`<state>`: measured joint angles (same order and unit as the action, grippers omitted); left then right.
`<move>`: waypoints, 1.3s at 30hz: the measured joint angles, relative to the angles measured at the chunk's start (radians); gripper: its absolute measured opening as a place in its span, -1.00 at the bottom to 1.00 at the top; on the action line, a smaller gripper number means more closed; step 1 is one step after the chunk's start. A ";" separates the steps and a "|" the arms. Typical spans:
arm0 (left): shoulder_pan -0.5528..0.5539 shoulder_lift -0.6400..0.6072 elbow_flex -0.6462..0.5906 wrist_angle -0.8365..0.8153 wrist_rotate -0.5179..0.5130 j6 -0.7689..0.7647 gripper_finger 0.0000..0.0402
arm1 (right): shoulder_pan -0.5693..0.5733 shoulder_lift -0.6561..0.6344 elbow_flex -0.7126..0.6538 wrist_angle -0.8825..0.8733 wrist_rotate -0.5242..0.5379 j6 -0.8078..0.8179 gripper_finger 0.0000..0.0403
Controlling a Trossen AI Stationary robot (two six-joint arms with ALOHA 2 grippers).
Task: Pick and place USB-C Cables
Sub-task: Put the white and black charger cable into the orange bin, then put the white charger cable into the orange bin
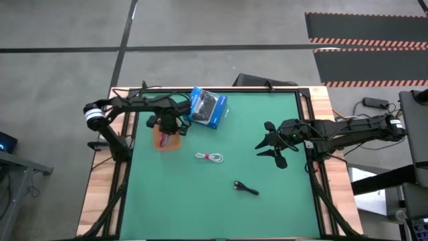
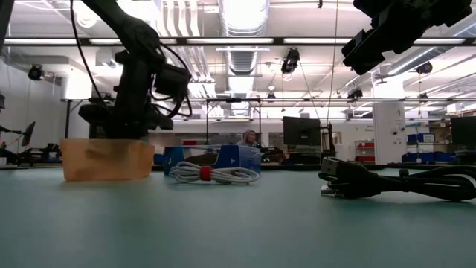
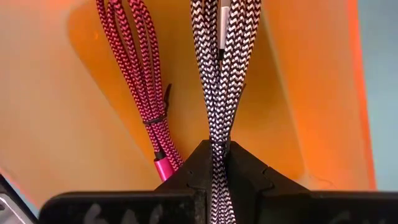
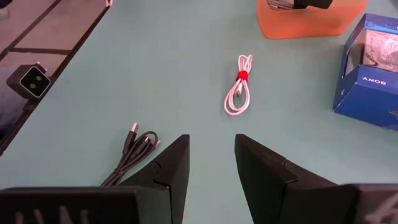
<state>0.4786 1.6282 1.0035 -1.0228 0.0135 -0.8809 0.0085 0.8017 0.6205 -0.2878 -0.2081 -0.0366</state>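
Left gripper [image 3: 217, 163]: over the tray, fingers clamped on the grey cable [image 3: 221, 74], which hangs down into the tray.
Right gripper [image 4: 211, 163]: raised above the table's right side, fingers apart, holding nothing.
Red cable [image 3: 144, 74]: lying in the tray, just beside the grey cable.
White cable [image 1: 210, 156]: coiled with a red tie, on the table near its middle, between tray and black cable.
Black cable [image 1: 246, 188]: loose on the table, nearer the front edge, well apart from the tray.
Tray [image 1: 167, 140]: orange-brown, at the table's left rear, under the left gripper.
Blue box [image 1: 208, 108]: tilted, near the rear edge, just beside the tray.
Table [image 1: 221, 201]: green mat on a wooden frame, mostly bare.
Floor [image 1: 60, 60]: grey concrete with dark seams; striped black mats at the upper right.
Room [image 2: 245, 45]: large workshop with ceiling ducts, strip lights, monitors, shelves; a person sits far behind the table.
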 joint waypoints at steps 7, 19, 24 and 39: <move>0.000 0.026 0.000 0.003 -0.002 -0.003 -0.92 | 0.000 0.000 0.000 0.000 0.000 0.001 -0.41; 0.000 0.027 0.000 0.003 -0.002 -0.003 -0.62 | 0.000 0.000 0.000 -0.001 0.000 0.002 -0.41; -0.001 0.025 0.000 0.002 0.000 0.005 -0.56 | 0.000 0.000 0.000 -0.001 0.000 0.002 -0.41; -0.042 -0.096 0.047 -0.009 0.008 0.131 -0.56 | 0.000 0.000 0.000 0.000 0.000 0.002 -0.41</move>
<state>0.4367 1.5318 1.0505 -1.0313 0.0218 -0.7494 0.0085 0.8017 0.6205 -0.2875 -0.2081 -0.0341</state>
